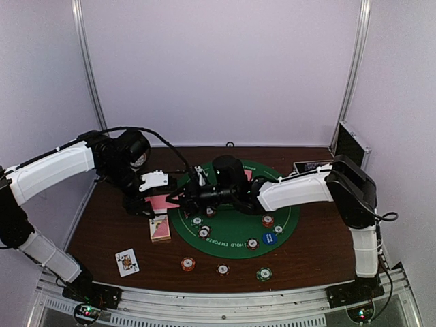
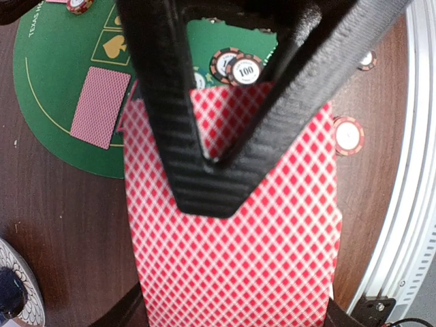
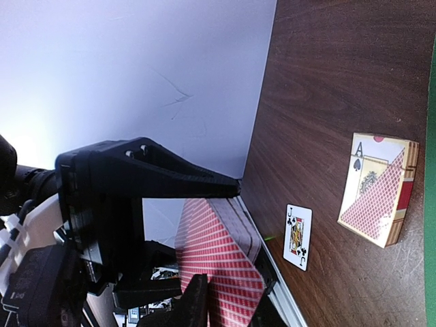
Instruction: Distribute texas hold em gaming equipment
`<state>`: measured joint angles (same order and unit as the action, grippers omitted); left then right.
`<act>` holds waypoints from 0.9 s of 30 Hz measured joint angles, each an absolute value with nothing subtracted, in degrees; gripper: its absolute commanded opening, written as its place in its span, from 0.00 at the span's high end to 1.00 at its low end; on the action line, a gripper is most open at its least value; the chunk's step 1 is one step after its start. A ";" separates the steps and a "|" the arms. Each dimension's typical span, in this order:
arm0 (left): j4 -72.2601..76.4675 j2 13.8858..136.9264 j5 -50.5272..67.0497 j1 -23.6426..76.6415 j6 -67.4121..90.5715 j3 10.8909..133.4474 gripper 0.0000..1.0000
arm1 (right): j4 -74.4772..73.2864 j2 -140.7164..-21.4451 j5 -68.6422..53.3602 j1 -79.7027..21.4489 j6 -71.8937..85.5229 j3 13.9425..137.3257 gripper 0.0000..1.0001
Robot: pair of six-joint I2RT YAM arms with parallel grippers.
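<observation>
My left gripper [image 1: 155, 202] [image 2: 231, 310] is shut on a deck of red-backed cards [image 1: 162, 203] [image 2: 231, 259] [image 3: 231, 259], held above the table at the left edge of the green mat [image 1: 231, 225]. My right gripper [image 1: 185, 198] [image 3: 218, 231] reaches in from the right with its jaws nearly shut. One of its fingers [image 2: 204, 184] lies on the top card's back. A jack [image 1: 127, 262] [image 3: 297, 237] lies face up at the front left. A face-down card [image 2: 100, 107] lies on the mat. Striped chips [image 1: 204, 232] [image 2: 235, 68] and a blue disc [image 1: 269, 238] sit on the mat.
A card box [image 1: 160, 228] [image 3: 378, 194] lies left of the mat. Three chips [image 1: 223, 270] sit on the wood near the front rail [image 1: 218, 300]. The open chip case [image 1: 351, 143] stands at the back right. A dark cup on a patterned plate [image 2: 10, 293] sits beside the left gripper.
</observation>
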<state>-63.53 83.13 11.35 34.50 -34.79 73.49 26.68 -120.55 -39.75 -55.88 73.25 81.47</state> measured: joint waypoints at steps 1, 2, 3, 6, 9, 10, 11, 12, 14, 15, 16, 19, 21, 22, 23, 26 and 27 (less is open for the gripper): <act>-63.57 83.13 11.33 34.50 -34.81 73.49 0.68 | 26.52 -120.29 -39.77 -55.88 73.25 81.30 0.80; -63.55 83.13 11.33 34.50 -34.83 73.49 0.68 | 26.39 -119.98 -39.81 -55.88 73.25 81.06 0.80; -63.55 83.13 11.33 34.50 -34.83 73.49 0.68 | 26.24 -119.72 -39.81 -55.88 73.25 80.95 0.80; -63.53 83.13 11.33 34.50 -34.85 73.49 0.69 | 26.02 -119.13 -39.83 -55.83 73.25 80.42 0.81; -63.55 83.13 11.29 34.50 -34.87 73.49 0.69 | 26.33 -118.74 -40.03 -55.77 73.56 79.50 0.83; -63.55 83.13 11.20 34.50 -34.89 73.49 0.69 | 26.65 -118.56 -40.12 -55.66 73.78 79.05 0.83; -63.55 83.13 11.09 34.50 -34.94 73.49 0.70 | 26.94 -118.43 -40.25 -55.53 73.97 78.67 0.84; -63.55 83.13 10.92 34.50 -35.00 73.47 0.70 | 27.38 -118.28 -40.34 -55.33 74.26 78.15 0.85; -63.55 83.13 10.63 34.50 -35.09 73.38 0.71 | 27.73 -118.17 -40.45 -54.98 74.81 77.47 0.85; -63.55 83.13 10.55 34.50 -35.11 73.36 0.71 | 27.68 -118.06 -40.49 -54.85 74.83 77.17 0.86; -63.53 83.13 10.48 34.50 -35.16 73.30 0.72 | 27.64 -117.89 -40.49 -54.81 74.87 76.82 0.86; -63.51 83.13 10.44 34.50 -35.27 73.19 0.74 | 27.51 -117.16 -40.53 -54.63 74.94 75.90 0.88; -63.51 83.13 10.44 34.50 -35.29 73.17 0.74 | 27.38 -116.55 -40.58 -54.54 74.94 75.40 0.90; -63.51 83.13 10.44 34.50 -35.29 73.17 0.74 | 27.22 -116.20 -40.64 -54.48 74.91 75.16 0.90; -63.51 83.13 10.44 34.50 -35.29 73.17 0.75 | 27.14 -115.72 -40.69 -54.37 74.87 74.83 0.91; -63.51 83.13 10.41 34.50 -35.31 73.17 0.75 | 26.26 -113.73 -40.80 -54.02 74.54 73.28 0.92; -63.48 83.13 10.39 34.50 -35.33 73.17 0.76 | 25.98 -113.08 -40.86 -53.91 74.26 72.79 0.93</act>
<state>-63.48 83.13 10.39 34.50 -35.33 73.17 25.98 -113.08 -40.86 -53.91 74.26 72.79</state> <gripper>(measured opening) 0.657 0.084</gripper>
